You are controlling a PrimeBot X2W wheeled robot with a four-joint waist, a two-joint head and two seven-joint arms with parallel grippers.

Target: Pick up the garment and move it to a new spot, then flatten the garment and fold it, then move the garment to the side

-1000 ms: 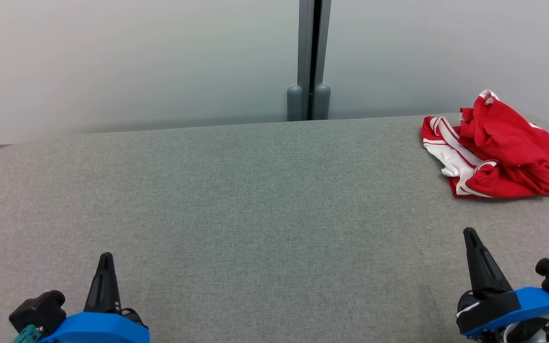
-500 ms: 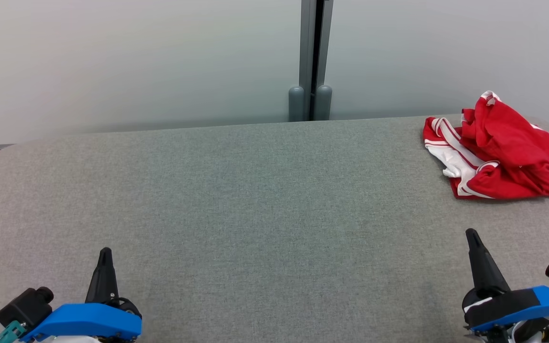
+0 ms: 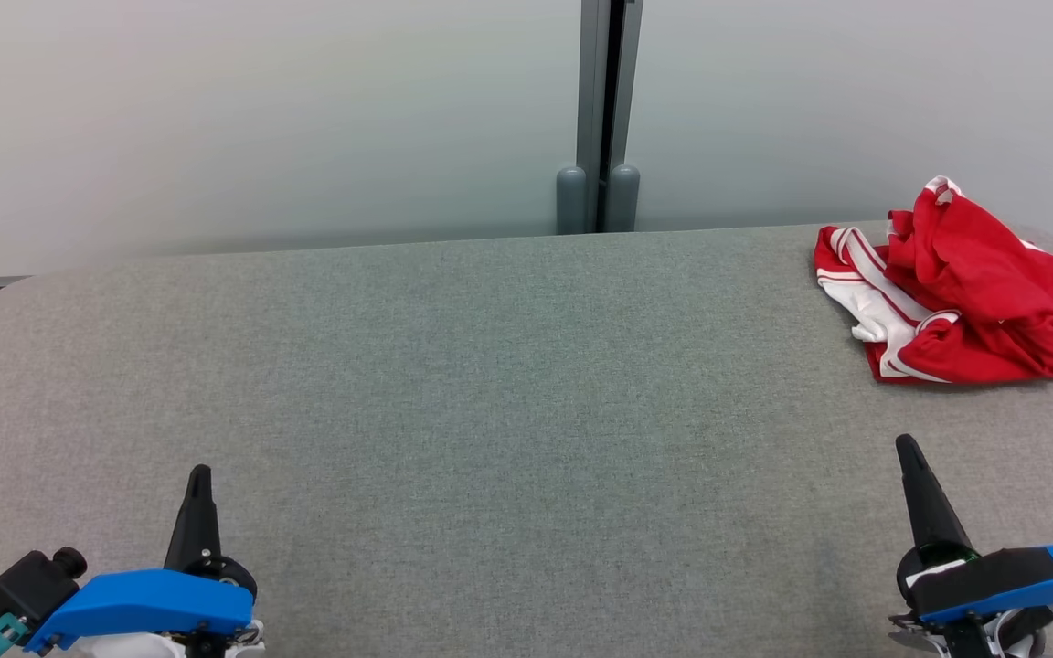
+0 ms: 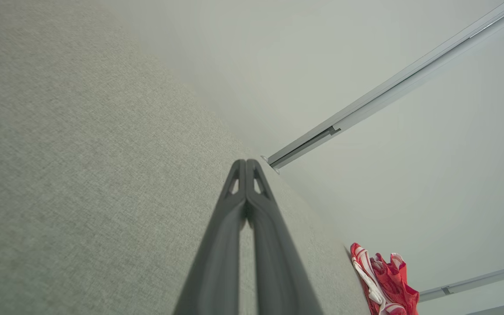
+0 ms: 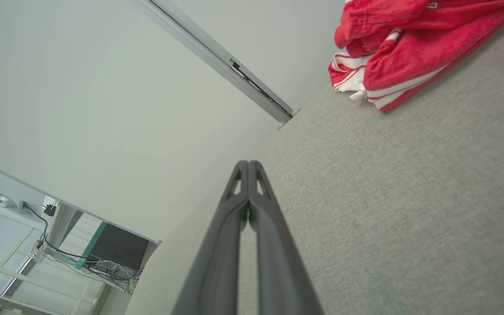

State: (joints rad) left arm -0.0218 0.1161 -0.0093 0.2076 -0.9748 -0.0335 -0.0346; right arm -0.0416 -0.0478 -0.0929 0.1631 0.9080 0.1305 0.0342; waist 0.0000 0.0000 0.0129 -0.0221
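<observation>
Grey fabric-topped desk (image 3: 490, 384) is taking up most of the head view. Pale wall panels (image 3: 261, 119) are standing behind it, with a grey vertical frame post (image 3: 607, 100) running between them.

Red garment (image 3: 974, 302) with white stripes is lying crumpled in a heap at the desk's far right corner, close to the back edge (one part is bunching upward, the rest slumping flatter). Nothing is touching it.

Left tool (image 3: 199, 475) is pointing forward over the near left of the desk, well apart from the garment. Its own wrist camera is showing the two fingers (image 4: 263, 218) pressing together tip to tip, gripping nothing.

Right tool (image 3: 907, 448) is pointing forward at the near right, the closer of the two to the garment, with bare desk lying between them. Its fingers (image 5: 265, 218) are likewise closing on each other, empty. Can't tell whether either tool is touching the desk.
</observation>
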